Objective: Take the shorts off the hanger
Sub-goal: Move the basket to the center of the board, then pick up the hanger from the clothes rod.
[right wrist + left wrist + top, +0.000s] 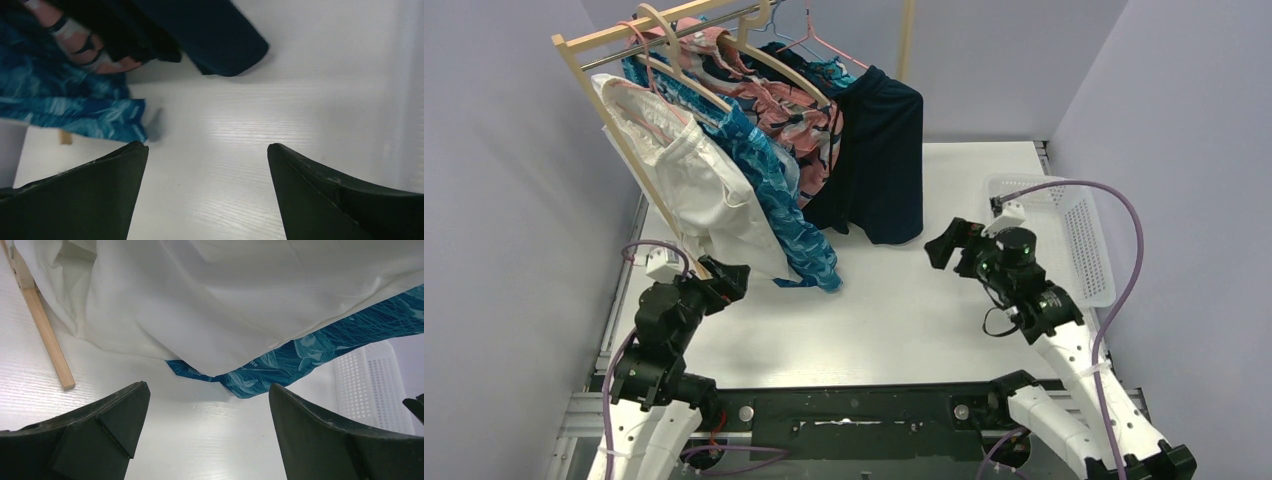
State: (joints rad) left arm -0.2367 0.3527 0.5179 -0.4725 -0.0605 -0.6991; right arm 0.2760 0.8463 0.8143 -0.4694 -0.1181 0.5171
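Caught just a sliver of the teal shorts [832, 70], buried behind the floral pair [789, 115] and the navy pair [879, 160]. Lost part of the rack [594, 34] past the overhead view's upper edge. Saw the white shorts [210, 300] cropped at the left wrist view's top, the basket [372, 385] at its right. Found the blue patterned pair [65, 107] blurred in the right wrist view; could not read its hem lettering.

A white rectangular tabletop [924, 300] with a faint wood grain fills the middle of the frame. At right a white perforated plastic basket [1089, 250] sits on it. At left a pale wooden rack leg [47, 335] stands on it. The blue wave-patterned fabric shorts [809, 250] hang low at centre-left; whether they touch it is unclear.
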